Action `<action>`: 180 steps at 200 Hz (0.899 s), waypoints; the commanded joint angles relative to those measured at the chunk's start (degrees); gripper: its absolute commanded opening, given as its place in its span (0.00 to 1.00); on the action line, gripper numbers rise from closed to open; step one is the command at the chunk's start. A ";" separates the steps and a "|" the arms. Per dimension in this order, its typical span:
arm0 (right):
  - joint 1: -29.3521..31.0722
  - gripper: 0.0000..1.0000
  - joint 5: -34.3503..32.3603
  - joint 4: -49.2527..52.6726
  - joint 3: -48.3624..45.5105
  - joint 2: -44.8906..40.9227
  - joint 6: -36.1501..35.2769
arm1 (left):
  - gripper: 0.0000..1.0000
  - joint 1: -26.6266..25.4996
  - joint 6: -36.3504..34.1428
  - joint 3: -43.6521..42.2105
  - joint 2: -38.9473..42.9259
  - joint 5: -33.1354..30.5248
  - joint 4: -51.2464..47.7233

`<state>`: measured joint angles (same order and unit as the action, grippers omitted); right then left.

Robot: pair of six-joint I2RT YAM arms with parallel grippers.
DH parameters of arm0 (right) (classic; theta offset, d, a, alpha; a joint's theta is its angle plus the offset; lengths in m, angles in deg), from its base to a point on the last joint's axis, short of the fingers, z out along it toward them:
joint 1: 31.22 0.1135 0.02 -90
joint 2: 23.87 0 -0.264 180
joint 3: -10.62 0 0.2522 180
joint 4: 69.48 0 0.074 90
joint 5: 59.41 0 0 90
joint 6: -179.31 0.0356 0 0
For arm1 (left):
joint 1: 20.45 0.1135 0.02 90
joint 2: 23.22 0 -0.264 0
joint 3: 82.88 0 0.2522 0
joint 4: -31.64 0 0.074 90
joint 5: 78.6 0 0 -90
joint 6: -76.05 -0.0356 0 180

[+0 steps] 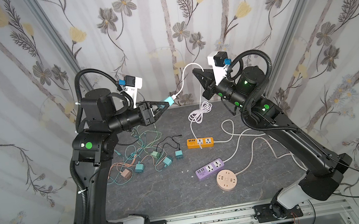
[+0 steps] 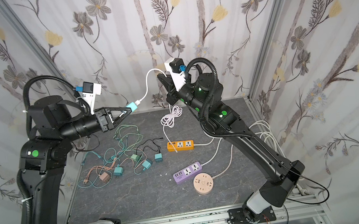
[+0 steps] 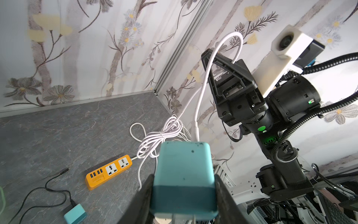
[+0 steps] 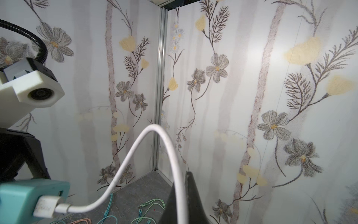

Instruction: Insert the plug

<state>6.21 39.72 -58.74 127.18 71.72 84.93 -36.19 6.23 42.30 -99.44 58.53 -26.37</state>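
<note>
Top views: marbled table (image 1: 161, 192), floral walls (image 1: 147, 13); left hand (image 1: 167, 104) pinching charger (image 1: 169, 99), right hand (image 1: 194, 71) cable (image 1: 183, 78).

Flowered wallpaper (image 1: 158, 12) closes me in left, right and far; metal posts (image 4: 161, 77) mark far corners; grey marbled floor (image 1: 152, 193) below.

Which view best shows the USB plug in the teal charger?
Right wrist: USB plug sits in the teal charger, close up. Both top views show it tiny; left wrist mostly hides it behind the charger.
</note>
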 commanded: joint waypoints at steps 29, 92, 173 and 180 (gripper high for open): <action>-3.42 0.00 -0.25 -3.82 -0.07 4.96 1.04 | 0.00 -6.38 -5.95 9.55 -12.44 -10.22 -5.34; -9.44 0.00 -0.46 -9.89 14.78 22.26 4.76 | 0.00 -7.22 -15.35 45.49 -43.74 -37.94 -10.59; -12.30 0.78 4.59 4.16 20.65 35.18 -1.22 | 0.00 -4.19 -11.24 34.93 -54.95 -51.82 16.89; -12.30 0.99 4.28 7.14 18.99 34.06 -2.06 | 0.00 -3.97 -11.24 35.96 -56.53 -51.64 15.52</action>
<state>-6.20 42.28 -60.80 148.19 107.52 86.86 -41.18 -6.95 76.48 -152.62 11.47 -15.36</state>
